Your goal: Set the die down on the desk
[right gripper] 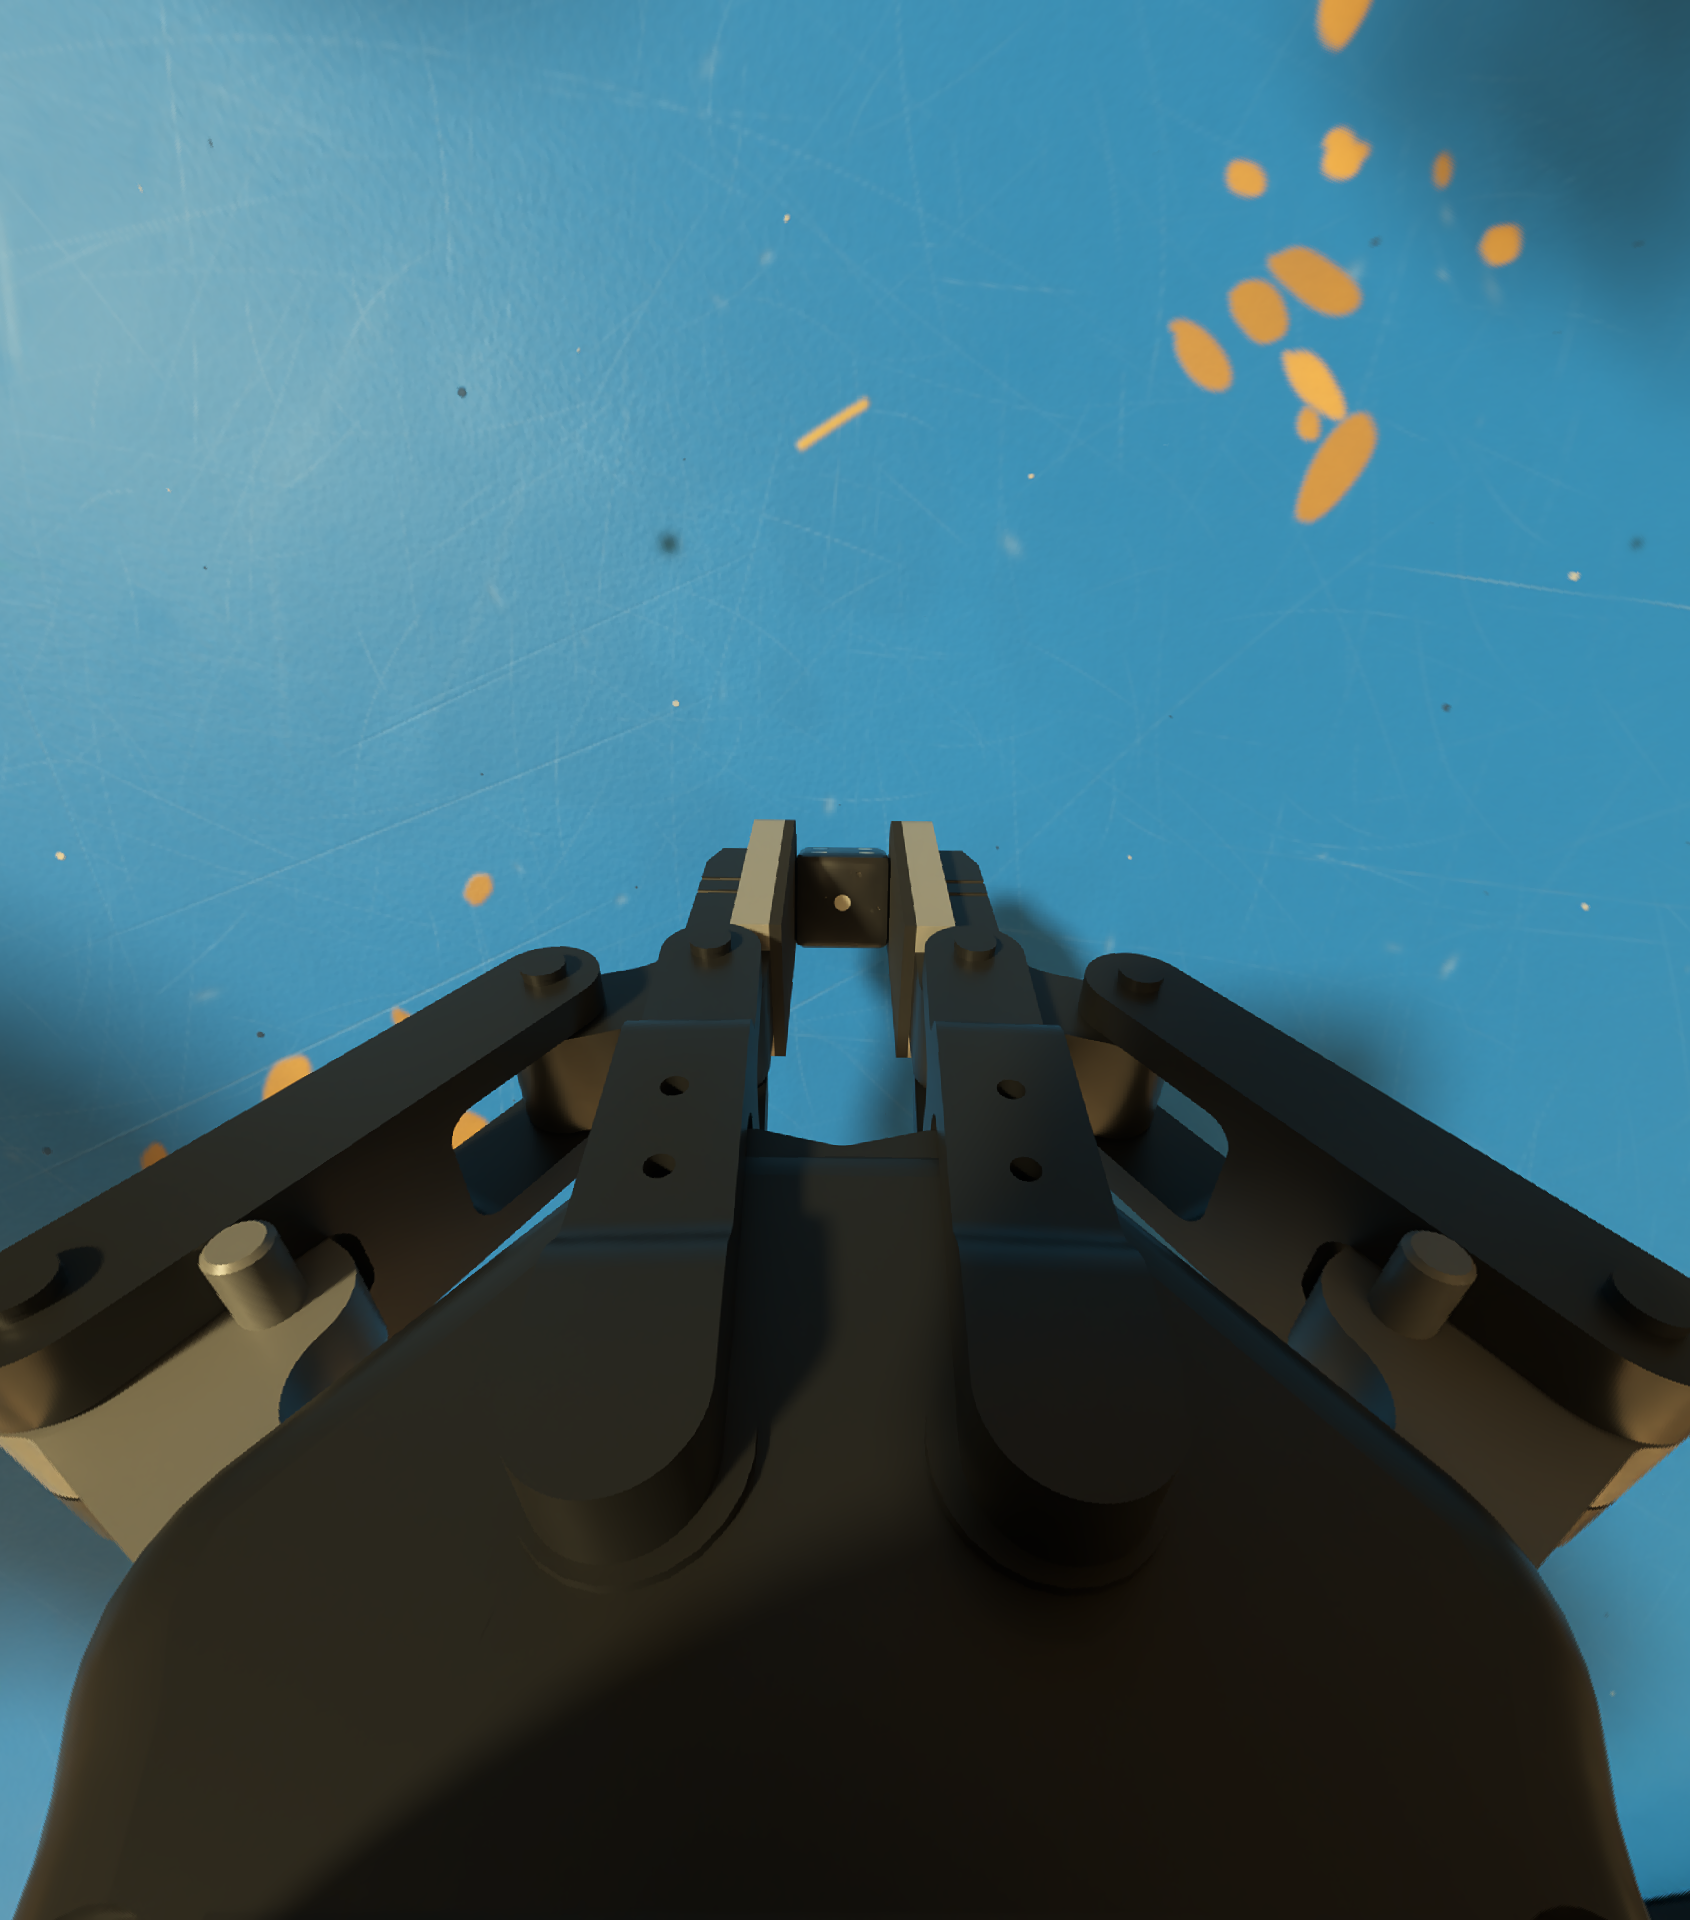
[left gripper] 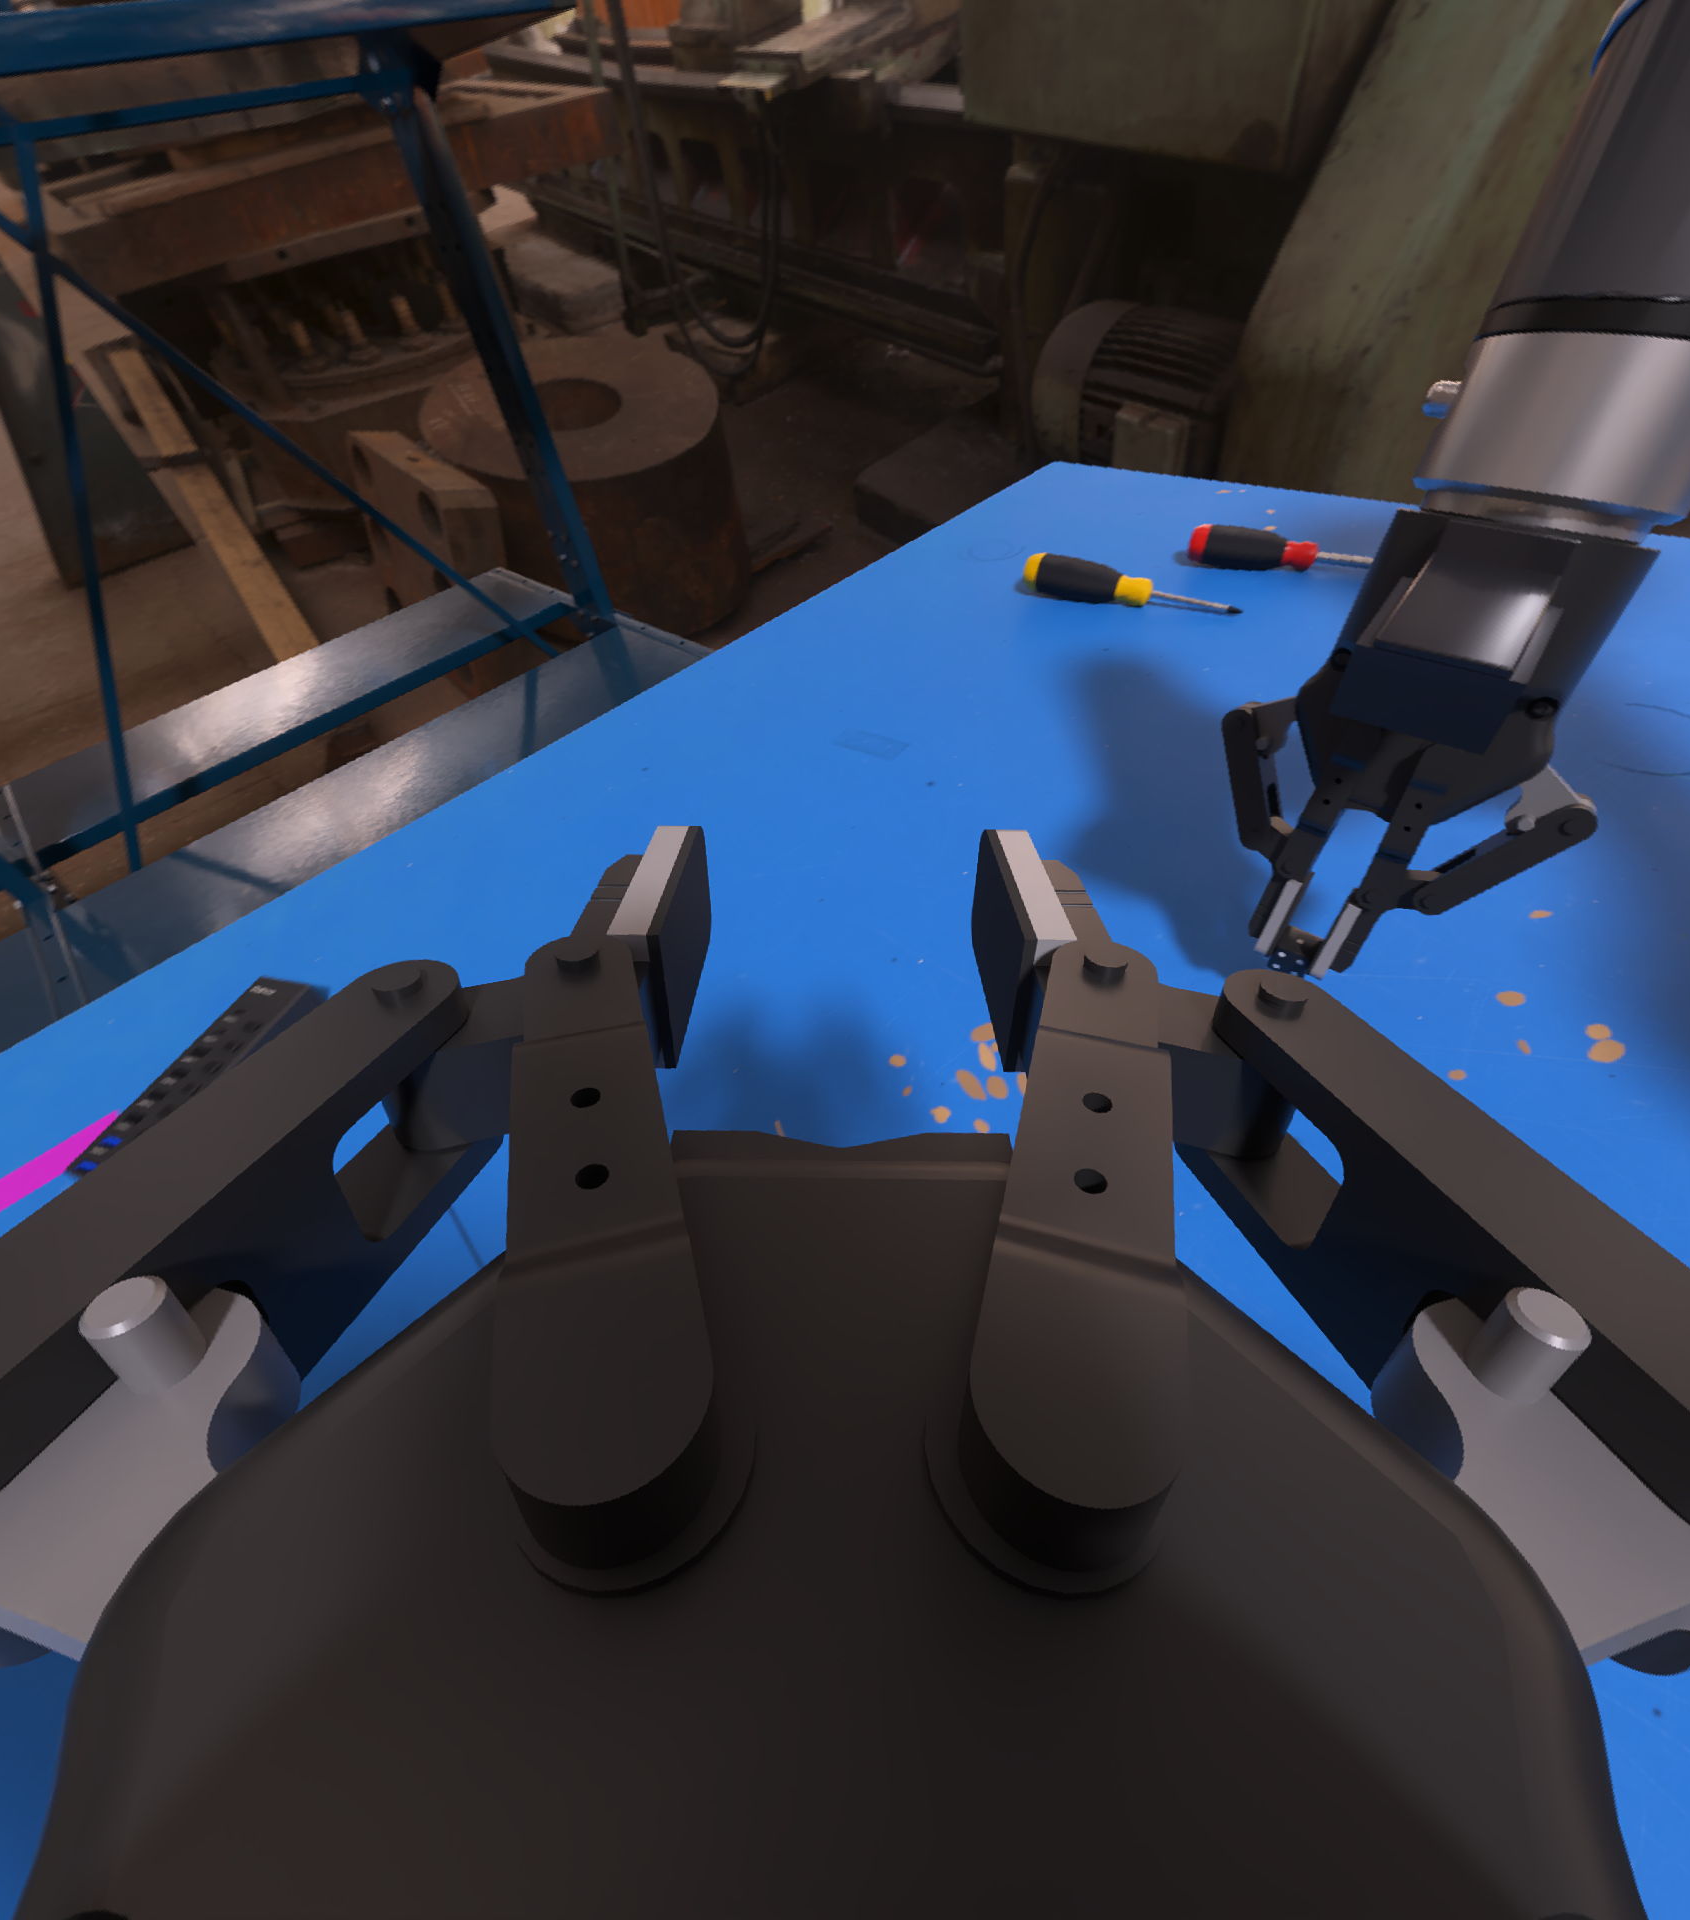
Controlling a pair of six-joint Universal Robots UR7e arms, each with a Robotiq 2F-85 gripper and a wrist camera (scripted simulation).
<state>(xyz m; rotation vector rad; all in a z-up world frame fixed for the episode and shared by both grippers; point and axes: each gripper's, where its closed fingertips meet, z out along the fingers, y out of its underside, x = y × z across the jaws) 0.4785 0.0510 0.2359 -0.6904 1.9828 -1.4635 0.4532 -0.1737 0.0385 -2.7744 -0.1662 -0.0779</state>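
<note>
Pinching the die (right gripper: 842,900), the right gripper (right gripper: 842,883) hangs over bare counter (right gripper: 405,520); the left gripper (left gripper: 841,914) gapes empty, well inside the edge.

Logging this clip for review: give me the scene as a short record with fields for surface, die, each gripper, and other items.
surface: blue desk with orange paint flecks
die: dark die pinched between the right gripper's fingertips, low over the desk; contact with the desk cannot be told
right gripper: shut on the die, pointing down
left gripper: open, empty
other items: yellow-handled screwdriver, red-handled screwdriver, black strip with ports, all lying on the desk
</note>
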